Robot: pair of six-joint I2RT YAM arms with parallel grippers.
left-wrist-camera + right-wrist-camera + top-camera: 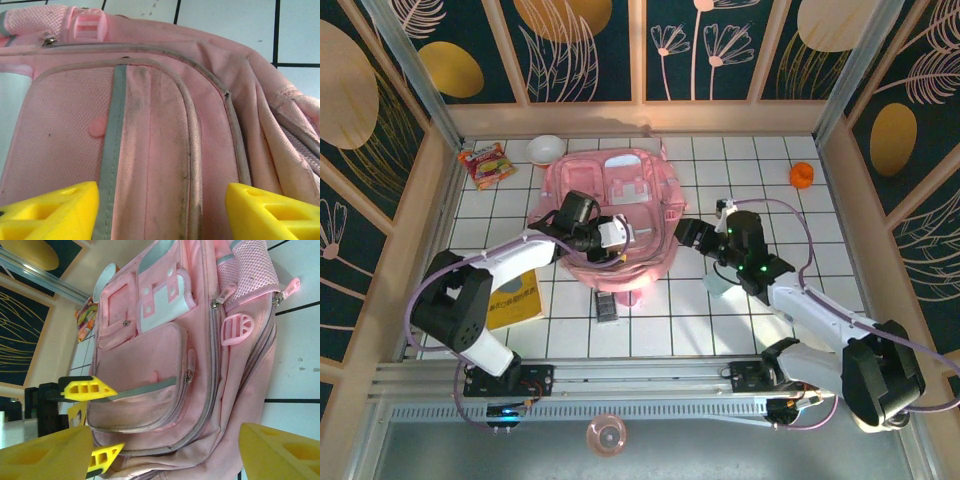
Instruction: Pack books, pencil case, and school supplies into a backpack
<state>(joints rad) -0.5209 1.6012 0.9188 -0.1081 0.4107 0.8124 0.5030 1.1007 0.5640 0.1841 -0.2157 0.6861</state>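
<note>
Backpack (620, 190) front-up; spread left jaws over near pocket (145, 150), right jaws beside.

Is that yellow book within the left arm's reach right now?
Probably yes: the book lies uncovered on the tiles beside that arm, though the left gripper is open at the backpack.

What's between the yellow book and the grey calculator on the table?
Bare white tile, as the top view shows: nothing lies between the yellow book and the calculator, which sits at the backpack's near edge.
</note>
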